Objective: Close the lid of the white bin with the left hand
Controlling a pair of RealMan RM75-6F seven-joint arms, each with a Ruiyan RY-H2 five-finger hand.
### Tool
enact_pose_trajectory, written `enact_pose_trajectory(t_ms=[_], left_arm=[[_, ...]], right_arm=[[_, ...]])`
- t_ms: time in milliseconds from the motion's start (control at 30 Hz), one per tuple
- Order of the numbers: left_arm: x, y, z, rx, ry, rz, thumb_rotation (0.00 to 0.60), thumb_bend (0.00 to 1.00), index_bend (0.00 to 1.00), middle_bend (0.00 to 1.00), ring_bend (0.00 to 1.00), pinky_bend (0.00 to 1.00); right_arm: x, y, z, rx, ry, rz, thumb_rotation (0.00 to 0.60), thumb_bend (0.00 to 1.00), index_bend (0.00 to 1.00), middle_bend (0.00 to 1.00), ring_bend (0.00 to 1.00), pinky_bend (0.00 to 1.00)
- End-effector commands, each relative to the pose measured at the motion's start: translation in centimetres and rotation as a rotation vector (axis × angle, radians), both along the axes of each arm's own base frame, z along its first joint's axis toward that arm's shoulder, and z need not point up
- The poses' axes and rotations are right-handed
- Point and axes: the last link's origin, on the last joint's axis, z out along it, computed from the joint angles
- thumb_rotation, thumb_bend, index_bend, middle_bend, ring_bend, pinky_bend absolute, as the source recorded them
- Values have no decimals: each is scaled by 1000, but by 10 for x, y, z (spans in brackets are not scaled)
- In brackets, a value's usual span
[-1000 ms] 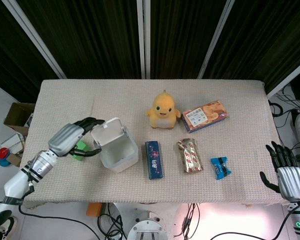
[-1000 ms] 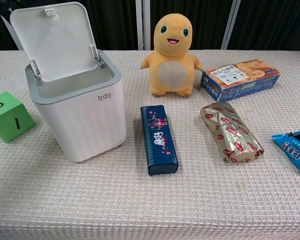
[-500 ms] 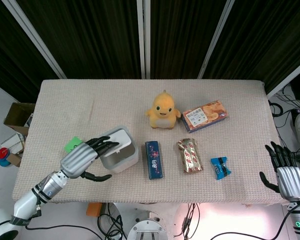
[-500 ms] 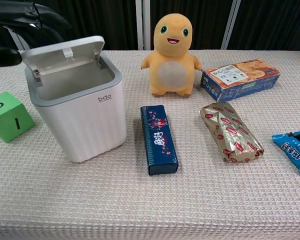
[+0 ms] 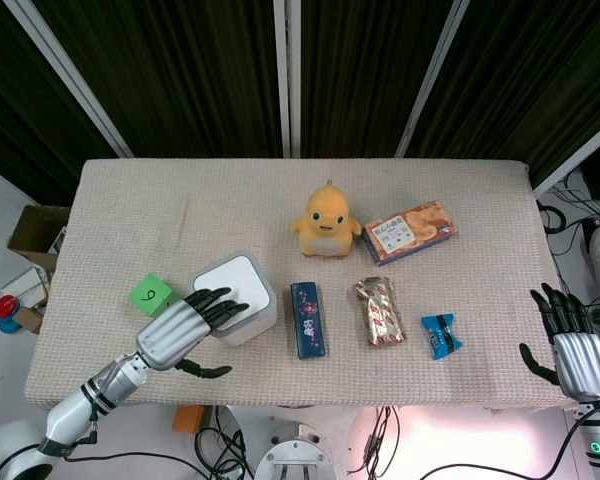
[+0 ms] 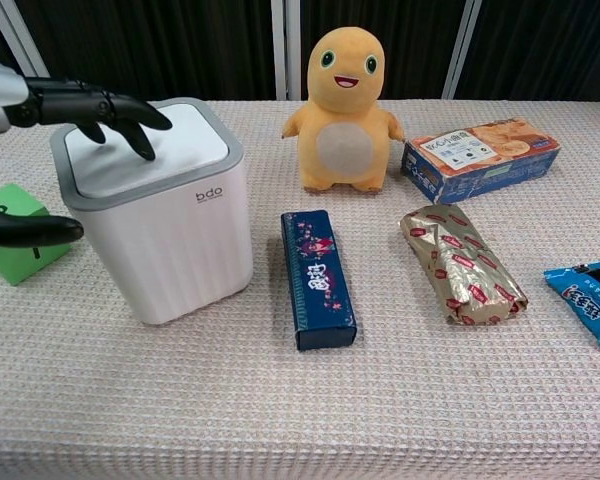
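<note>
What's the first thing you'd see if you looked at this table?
The yellow plush toy grinning at the back of the table. Next, the left robot hand with its dark fingers on the closed lid of the white bin, near a green cube.

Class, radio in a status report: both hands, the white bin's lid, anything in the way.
Left hand open, fingertips on the lid. Right hand open, idle at table edge. White bin lid down flat. Green cube beside bin, not obstructing.

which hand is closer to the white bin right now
Left. The left hand has its fingertips down on the lid of the white bin; the right hand sits past the table's far right edge.
</note>
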Motion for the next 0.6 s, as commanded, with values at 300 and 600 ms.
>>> enact_pose_trajectory(t_ms=[300, 600], left_arm=[[-8, -2, -15, 76, 154, -76, 152, 189, 98, 238, 99, 239], [-12, -7, 17, 216, 60, -40, 160, 189, 99, 230, 100, 239]], right_arm=[[-2, 0, -1, 5, -3, -4, 600, 289, 0, 0, 0, 0], [-2, 0, -1, 3, -9, -2, 600, 290, 0, 0, 0, 0]])
